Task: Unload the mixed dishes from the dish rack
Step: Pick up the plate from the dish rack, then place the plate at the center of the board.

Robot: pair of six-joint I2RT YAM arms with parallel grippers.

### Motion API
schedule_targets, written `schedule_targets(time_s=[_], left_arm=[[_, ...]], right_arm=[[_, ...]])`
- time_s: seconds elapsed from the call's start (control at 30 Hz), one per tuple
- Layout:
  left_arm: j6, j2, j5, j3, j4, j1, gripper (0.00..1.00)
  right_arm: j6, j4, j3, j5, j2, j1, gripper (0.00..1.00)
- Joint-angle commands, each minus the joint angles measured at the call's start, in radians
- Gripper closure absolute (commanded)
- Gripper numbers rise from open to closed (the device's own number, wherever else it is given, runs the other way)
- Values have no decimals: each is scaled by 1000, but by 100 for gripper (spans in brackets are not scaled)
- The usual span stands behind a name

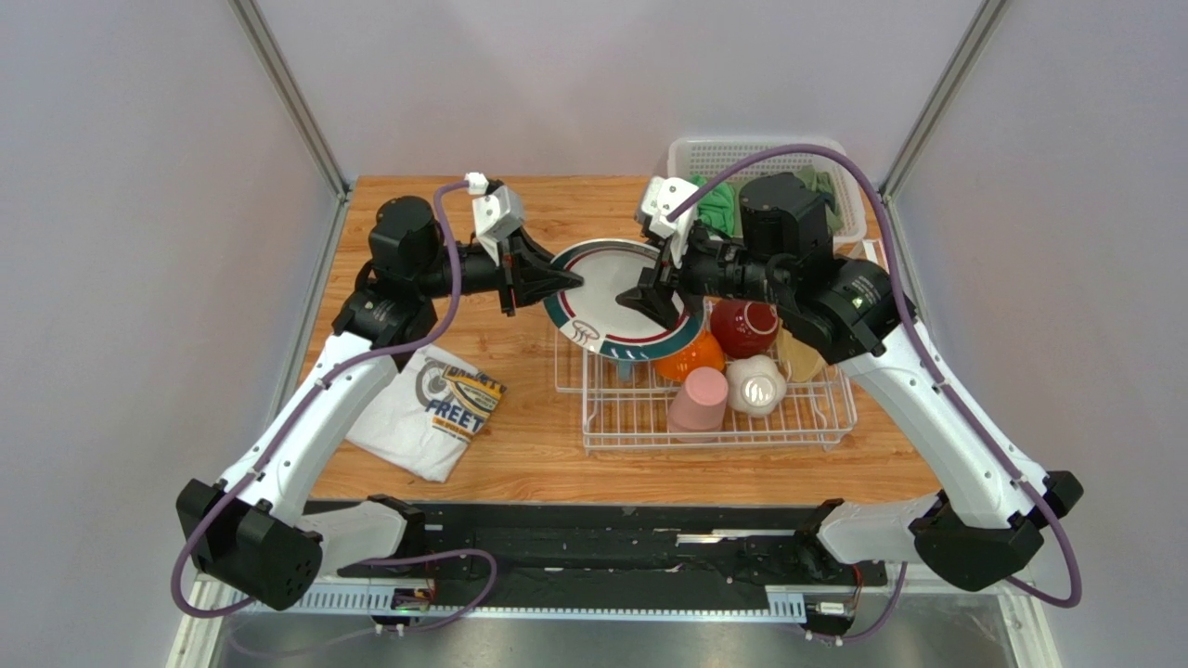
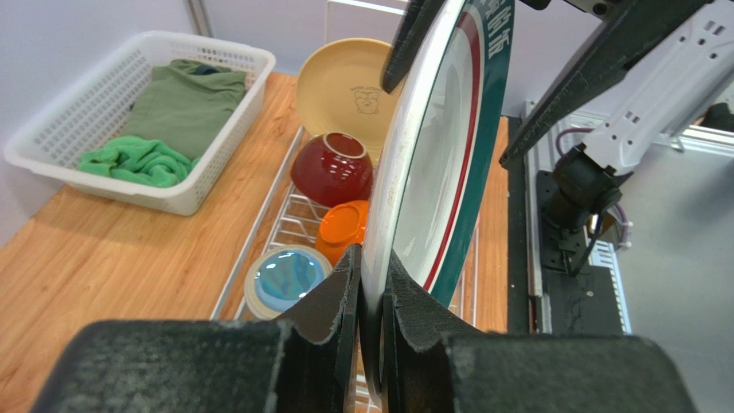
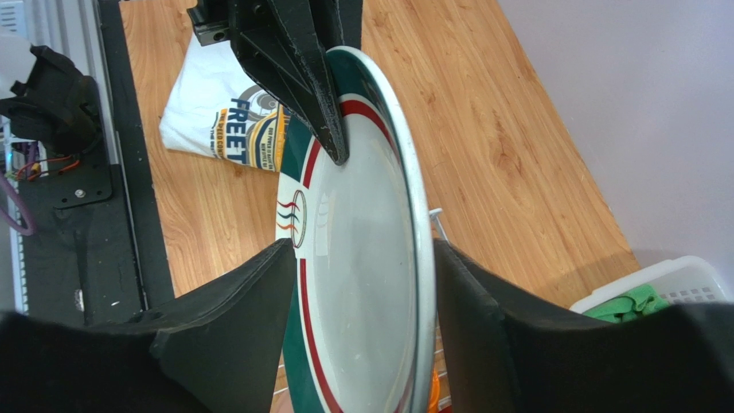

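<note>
Wooden tabletop between grey walls, and both arms meet over the middle. A green-and-red-rimmed white plate hangs in the air face up and a little tilted, above the 10 o'clock corner of the white wire dish rack.

The left gripper is pinched tight on the plate's 9 o'clock rim, fingers nearly together. The right gripper straddles the opposite edge with its jaws spread clear of both faces, holding nothing. To me that reads as a hand-over, with the left arm carrying the plate alone.

The rack holds a dark red bowl, orange bowl, pink cup, small white bowl and, at the right end, a tan plate.

A printed T-shirt lies at 8 o'clock and a basket of green cloths at 1 o'clock. The bare wood at 11 o'clock looks like the landing spot.
</note>
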Motion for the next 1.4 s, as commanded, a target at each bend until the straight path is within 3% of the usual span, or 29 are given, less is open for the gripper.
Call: schedule_targets(time_s=[0.0, 0.03, 0.17, 0.3, 0.47, 0.7, 1.03, 1.37], left_arm=[[8, -46, -85, 14, 29, 1, 100], [8, -48, -114, 12, 25, 11, 100], [-64, -34, -168, 21, 44, 74, 100], [-162, 9, -199, 49, 74, 172, 100], [-222, 90, -265, 124, -1, 264, 100], [-406, 282, -234, 169, 39, 379, 100], [-561, 593, -211, 306, 70, 436, 100], [-643, 934, -204, 589, 22, 435, 100]], right_arm=[[-5, 61, -20, 68, -45, 2, 29], [-2, 67, -26, 81, -49, 2, 16], [12, 85, -40, 181, -80, 1, 7], [18, 108, -60, 273, -123, -4, 6], [13, 138, -102, 377, -167, -18, 5], [32, 156, -185, 503, -229, -39, 2], [73, 162, -277, 546, -266, -93, 2], [89, 151, -290, 514, -206, -162, 2]])
